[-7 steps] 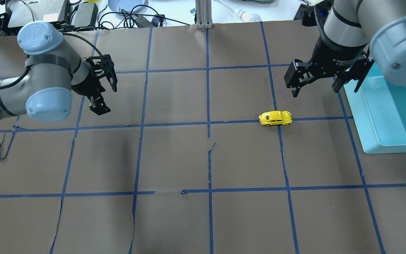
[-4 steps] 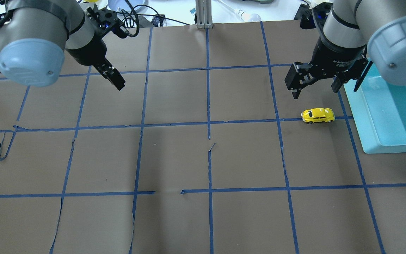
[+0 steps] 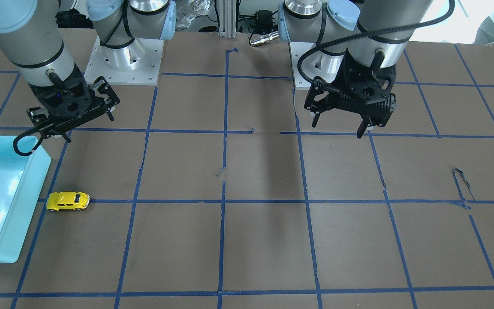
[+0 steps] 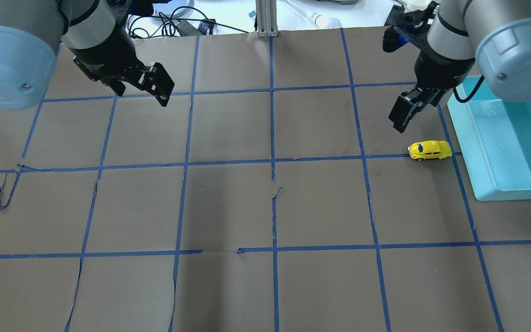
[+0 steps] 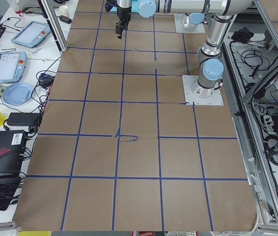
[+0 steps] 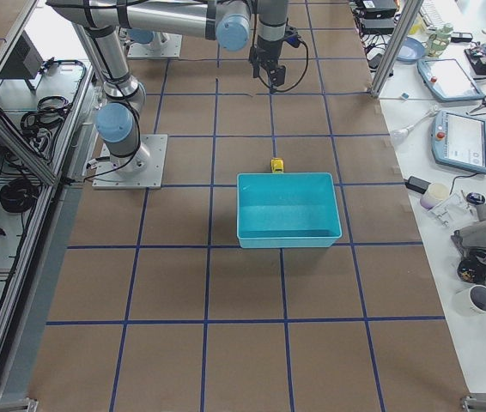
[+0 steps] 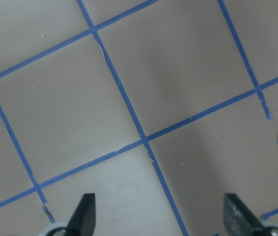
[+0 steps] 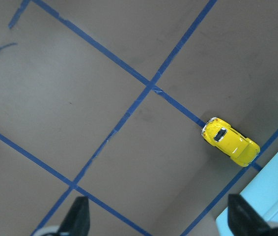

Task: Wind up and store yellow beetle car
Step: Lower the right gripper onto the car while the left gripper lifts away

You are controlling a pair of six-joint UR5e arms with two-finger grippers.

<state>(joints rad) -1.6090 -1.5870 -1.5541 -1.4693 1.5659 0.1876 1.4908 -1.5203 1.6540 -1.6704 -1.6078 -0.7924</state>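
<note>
The yellow beetle car (image 4: 429, 150) is seen standing on a blue tape line (image 4: 321, 159), just beside the outer wall of the teal bin (image 4: 474, 152). The right gripper (image 3: 73, 125) is held near the car and the left gripper (image 3: 337, 128) well apart from it. Both are spread wide, with nothing gripped.

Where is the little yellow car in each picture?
Front-facing: yellow beetle car, lower left.
Overhead: right side.
Exterior left: not in it.
Exterior right: upper middle.
Left wrist: not in it.
Right wrist: right side.
Landmark: the turquoise bin beside it.
</note>
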